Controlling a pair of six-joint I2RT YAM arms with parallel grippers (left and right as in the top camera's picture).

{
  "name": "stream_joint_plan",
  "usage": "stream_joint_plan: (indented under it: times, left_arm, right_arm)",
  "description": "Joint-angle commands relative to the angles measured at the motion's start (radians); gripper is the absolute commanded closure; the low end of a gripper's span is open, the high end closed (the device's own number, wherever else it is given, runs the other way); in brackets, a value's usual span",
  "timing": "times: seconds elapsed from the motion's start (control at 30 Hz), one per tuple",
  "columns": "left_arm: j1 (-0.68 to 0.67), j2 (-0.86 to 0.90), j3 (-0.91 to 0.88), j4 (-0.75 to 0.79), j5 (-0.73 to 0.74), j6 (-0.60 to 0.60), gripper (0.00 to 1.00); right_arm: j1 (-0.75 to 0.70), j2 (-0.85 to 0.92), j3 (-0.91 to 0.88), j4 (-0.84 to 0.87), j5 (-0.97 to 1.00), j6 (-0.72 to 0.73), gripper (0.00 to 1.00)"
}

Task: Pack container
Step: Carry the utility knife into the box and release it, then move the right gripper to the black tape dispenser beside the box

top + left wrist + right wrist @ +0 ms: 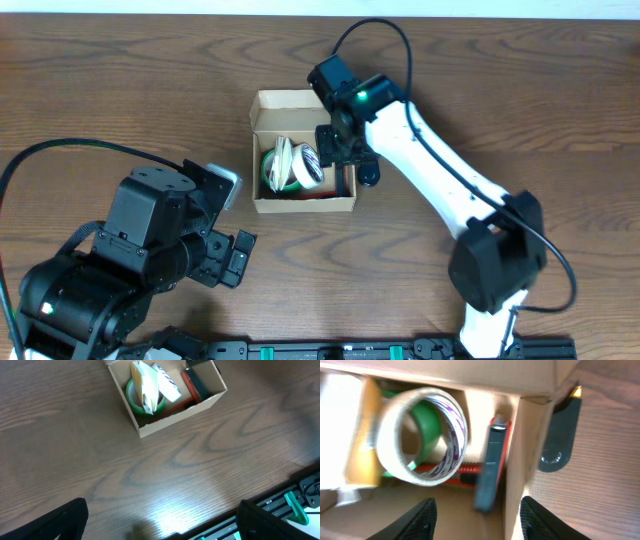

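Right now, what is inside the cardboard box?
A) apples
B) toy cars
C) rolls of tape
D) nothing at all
C: a green tape roll and a white tape roll sit inside the container.

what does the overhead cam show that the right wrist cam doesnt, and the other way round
Only overhead: the whole container with its lid flap open, the left gripper open and well apart from it, and both arms. Only right wrist: a dark flat item with a red edge standing by the container's wall, and the right gripper with fingers spread. Both: the green roll and the white tape roll inside the container.
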Motion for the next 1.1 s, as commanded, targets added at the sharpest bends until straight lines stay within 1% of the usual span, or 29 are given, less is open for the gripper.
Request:
stream_joint_plan:
  times: [0.0,0.1,0.2,0.27,0.3,0.47,0.6,0.73,0.9,1.0,1.07]
  left_arm:
    - [0.002,-0.001,0.010,-0.003,-0.008,-0.006,0.05]
    - [0.002,-0.001,0.010,-0.003,-0.008,-0.006,0.05]
    - [0.002,-0.001,0.010,-0.003,-0.007,-0.006,0.05]
    - [0.002,-0.001,0.010,-0.003,-0.008,-0.006,0.05]
    - [0.002,-0.001,0.010,-0.003,-0.007,-0.006,0.05]
    - [0.002,-0.001,0.010,-0.003,-0.007,-0.006,0.05]
    - [0.002,-0.001,0.010,-0.003,-0.007,-0.006,0.05]
    - [0.002,-0.001,0.010,-0.003,-0.007,-0.006,0.05]
    - [0.002,-0.001,0.010,-0.003,-0.007,-0.006,0.05]
    - [0.002,-0.001,0.010,-0.003,-0.007,-0.006,0.05]
    - [0.002,-0.001,0.010,-0.003,-0.007,-0.006,0.05]
  right_arm:
    - [0.005,-0.092,0.028,-0.002,0.007,0.031,0.45]
    - [0.003,-0.131,0.028,-0.028,0.054,0.073,0.44]
    - [-0.011,-0.152,0.028,-0.090,0.169,0.155,0.41]
    - [-0.033,-0.154,0.028,-0.138,0.214,0.190,0.36]
    - [-0.046,-0.154,0.027,-0.151,0.217,0.190,0.34]
    - [-0.120,-0.146,-0.019,-0.153,0.255,0.154,0.34]
    - [-0.173,-0.146,-0.136,-0.058,0.217,0.081,0.34]
    - [-0.203,-0.146,-0.276,0.097,0.095,-0.027,0.33]
    - [-0.199,-0.146,-0.412,0.272,0.062,-0.060,0.31]
    - [-0.188,-0.146,-0.459,0.357,0.062,-0.088,0.26]
    - [-0.182,-0.146,-0.483,0.406,0.062,-0.099,0.19]
